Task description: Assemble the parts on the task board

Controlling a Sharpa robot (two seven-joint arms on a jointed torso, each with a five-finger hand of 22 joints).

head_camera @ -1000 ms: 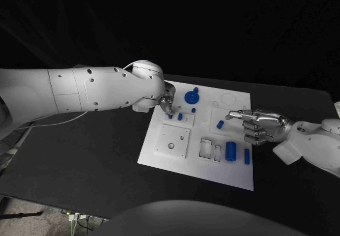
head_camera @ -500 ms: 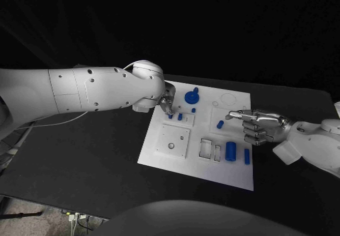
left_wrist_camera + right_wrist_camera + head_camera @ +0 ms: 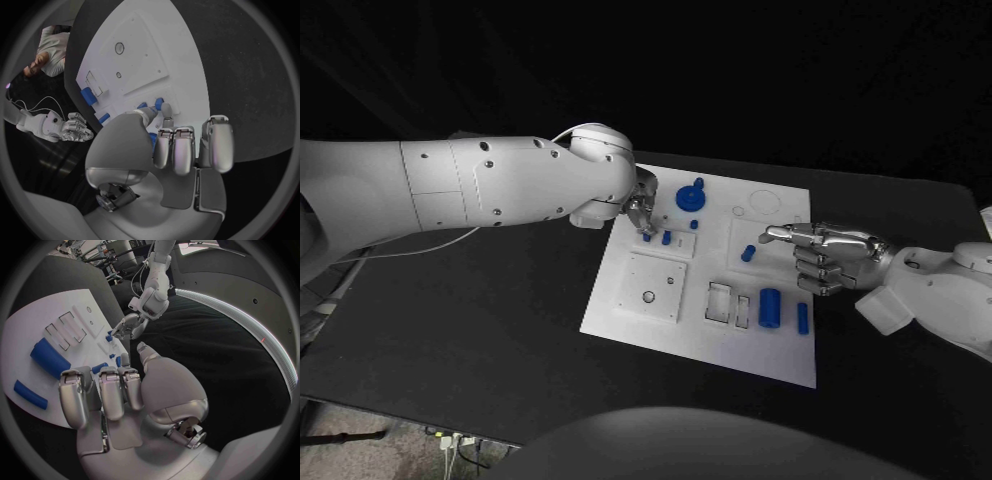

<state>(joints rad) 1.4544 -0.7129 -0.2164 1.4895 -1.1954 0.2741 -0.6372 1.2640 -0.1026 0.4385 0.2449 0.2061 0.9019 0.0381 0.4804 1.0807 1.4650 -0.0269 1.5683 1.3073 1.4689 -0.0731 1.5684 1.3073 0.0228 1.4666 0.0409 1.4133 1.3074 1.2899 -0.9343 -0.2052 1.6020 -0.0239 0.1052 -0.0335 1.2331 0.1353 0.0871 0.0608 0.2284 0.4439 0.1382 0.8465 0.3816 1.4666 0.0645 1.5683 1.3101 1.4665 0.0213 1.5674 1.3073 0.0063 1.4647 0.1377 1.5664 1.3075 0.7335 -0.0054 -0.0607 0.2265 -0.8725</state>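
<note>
The white task board (image 3: 678,305) lies mid-table. My left hand (image 3: 640,212) reaches down at its far left corner and pinches a small blue peg (image 3: 646,237); in the left wrist view a blue sliver (image 3: 152,139) shows between thumb and curled fingers of my left hand (image 3: 169,145). Two more pegs (image 3: 666,238) (image 3: 694,224) stand beside it. A blue round knob (image 3: 691,196) sits further back. My right hand (image 3: 826,256) hovers at the board's right edge with fingers curled and nothing in it, near a short blue piece (image 3: 749,254).
A thick blue cylinder (image 3: 770,306) and a slim blue bar (image 3: 802,317) lie near the board's front right, beside two rectangular slots (image 3: 720,302). A raised square plate (image 3: 655,285) with a hole sits at the board's front left. Black table surrounds the board.
</note>
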